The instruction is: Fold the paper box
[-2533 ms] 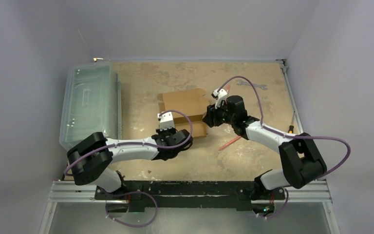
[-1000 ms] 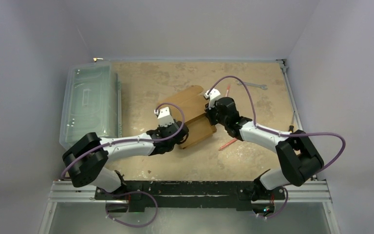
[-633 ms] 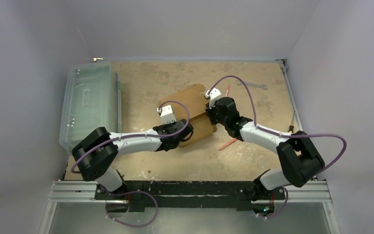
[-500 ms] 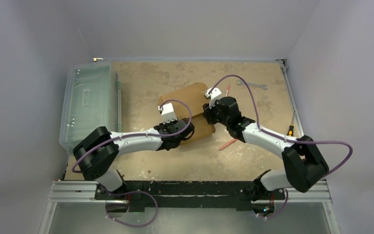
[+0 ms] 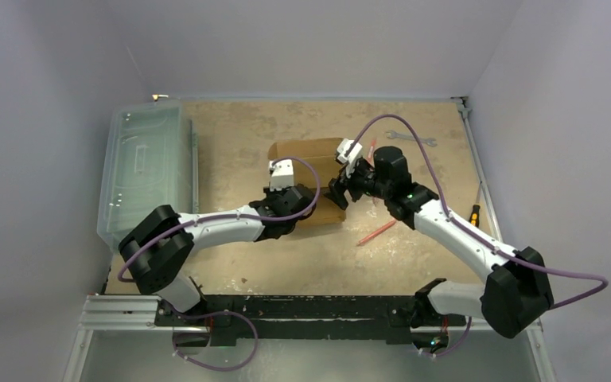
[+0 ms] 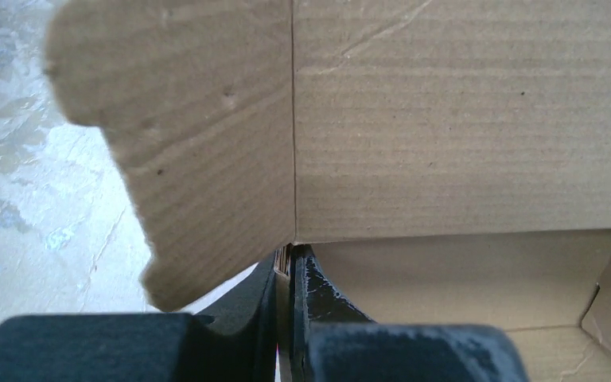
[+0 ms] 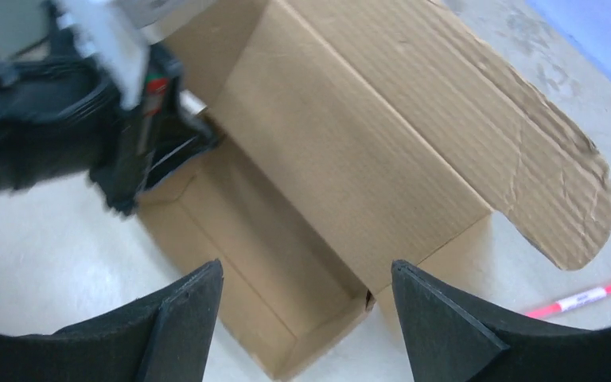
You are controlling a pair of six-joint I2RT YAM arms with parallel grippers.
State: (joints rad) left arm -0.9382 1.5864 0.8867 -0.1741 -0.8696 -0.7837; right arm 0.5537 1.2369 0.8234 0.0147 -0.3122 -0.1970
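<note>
My left pincer (image 6: 290,259) clamps the paper box (image 6: 461,119) wall, probably to steady it; my right pincer (image 7: 304,278) hangs wide above.

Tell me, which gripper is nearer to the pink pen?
Right. The right gripper hangs open over the box end beside the pen. The left gripper is shut on the box's wall at the other end, farther away.
</note>
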